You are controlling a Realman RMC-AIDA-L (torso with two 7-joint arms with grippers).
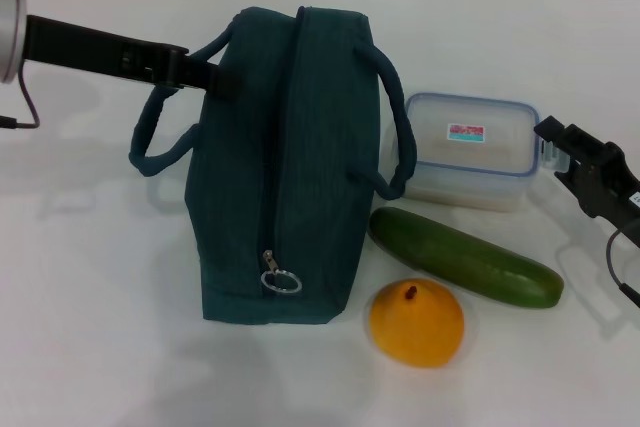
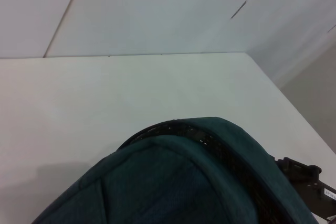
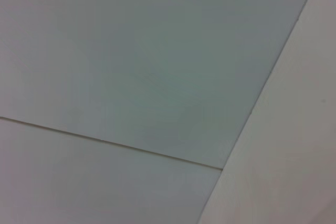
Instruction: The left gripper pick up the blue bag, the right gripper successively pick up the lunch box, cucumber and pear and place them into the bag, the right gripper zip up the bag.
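Note:
The blue bag [image 1: 285, 162] stands on the white table [image 1: 90, 277], its zipper pull [image 1: 280, 280] at the near end. My left gripper [image 1: 205, 72] reaches in from the left and touches the bag's far upper side, by the drooping left handle [image 1: 150, 142]. The bag's top fills the lower part of the left wrist view [image 2: 178, 182]. The clear lunch box [image 1: 470, 150] lies right of the bag, with the green cucumber [image 1: 465, 257] and the orange-yellow pear [image 1: 416, 322] in front of it. My right gripper [image 1: 570, 162] hovers open and empty just right of the lunch box.
The right wrist view shows only wall and table. The right gripper shows behind the bag in the left wrist view [image 2: 302, 174]. A cable [image 1: 620, 262] hangs from the right arm at the table's right edge.

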